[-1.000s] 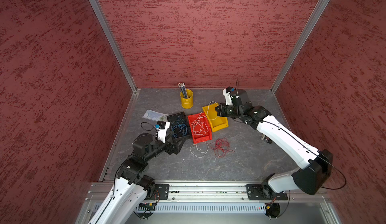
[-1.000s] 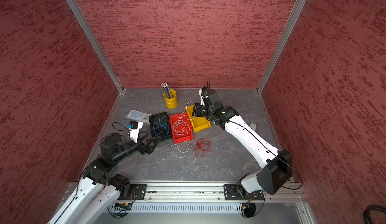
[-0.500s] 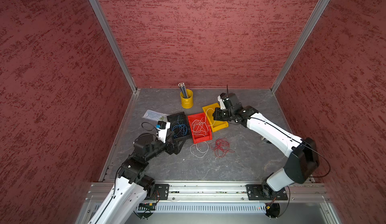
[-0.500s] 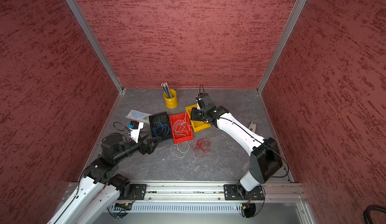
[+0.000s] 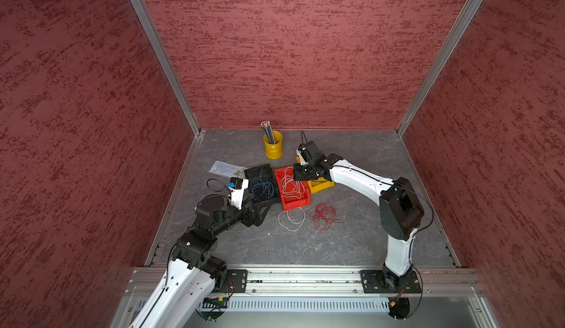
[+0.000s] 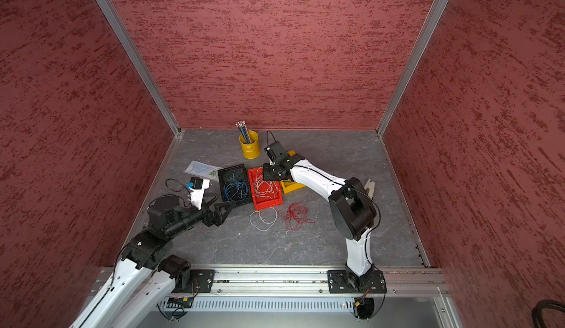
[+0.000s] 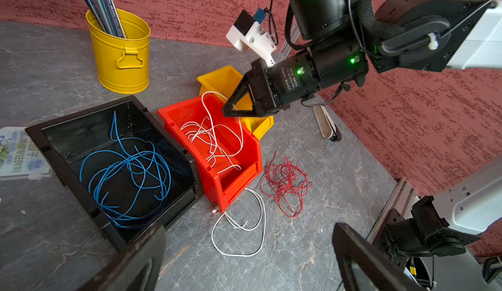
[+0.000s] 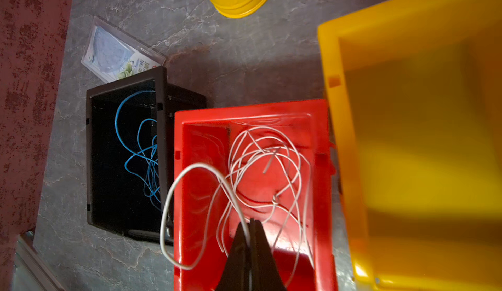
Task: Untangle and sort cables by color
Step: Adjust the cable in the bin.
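Observation:
Blue cables (image 5: 262, 186) lie coiled in a black bin (image 7: 81, 118). The red bin (image 8: 252, 110) beside it holds white cables (image 6: 264, 186). One white strand (image 8: 190, 169) loops up out of it to my right gripper (image 8: 251, 221), which is shut on it just above the red bin and also shows in a top view (image 5: 298, 174). A white loop (image 7: 241, 230) trails from the red bin's front onto the floor, next to a tangle of red cables (image 7: 285, 183). My left gripper (image 7: 247, 259) stands open and holds nothing, raised near the black bin's front corner (image 6: 223, 207).
An empty yellow bin (image 8: 407, 113) touches the red bin's far side, under my right wrist. A yellow cup (image 5: 273, 146) of pencils stands at the back. A plastic packet (image 5: 224, 169) lies to the left of the black bin. A small pale tool (image 7: 326, 124) lies by the right wall.
My right gripper has swung left from over the yellow bin to over the red bin, white strand still held. The left arm has barely moved.

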`<state>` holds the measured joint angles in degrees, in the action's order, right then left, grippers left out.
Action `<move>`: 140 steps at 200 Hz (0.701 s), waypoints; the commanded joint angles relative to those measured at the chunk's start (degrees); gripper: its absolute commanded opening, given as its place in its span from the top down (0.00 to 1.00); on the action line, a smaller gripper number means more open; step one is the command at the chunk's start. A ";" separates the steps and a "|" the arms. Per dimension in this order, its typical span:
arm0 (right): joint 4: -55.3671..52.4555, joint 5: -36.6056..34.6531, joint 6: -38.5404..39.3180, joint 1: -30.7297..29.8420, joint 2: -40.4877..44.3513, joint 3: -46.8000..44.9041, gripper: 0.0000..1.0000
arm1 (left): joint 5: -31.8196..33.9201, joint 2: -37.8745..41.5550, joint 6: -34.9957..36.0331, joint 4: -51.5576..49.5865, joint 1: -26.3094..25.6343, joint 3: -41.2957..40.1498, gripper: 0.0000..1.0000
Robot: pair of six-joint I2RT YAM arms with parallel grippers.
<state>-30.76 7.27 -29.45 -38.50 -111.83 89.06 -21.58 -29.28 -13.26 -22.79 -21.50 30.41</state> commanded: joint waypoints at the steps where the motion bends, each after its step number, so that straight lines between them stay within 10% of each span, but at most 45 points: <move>1: -1.60 -1.67 1.48 -0.91 -2.66 5.05 1.00 | -0.48 -1.32 0.04 -1.13 0.34 2.53 0.00; 61: -6.45 -3.59 3.68 -1.57 -7.78 8.83 1.00 | 0.20 -4.62 -0.18 -4.46 0.42 5.00 0.00; 92: -8.28 -3.54 4.70 -1.58 -7.21 9.58 0.65 | 0.56 -7.21 -2.27 -5.20 0.54 5.53 0.00; 140: -9.66 -4.80 6.22 -1.65 -3.10 9.77 0.46 | -0.19 -12.60 -6.24 -5.93 0.66 7.16 0.00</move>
<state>-38.81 4.73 -24.69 -39.92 -118.89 95.42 -21.52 -40.47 -17.15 -28.03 -21.15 35.11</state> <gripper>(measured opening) 0.516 0.998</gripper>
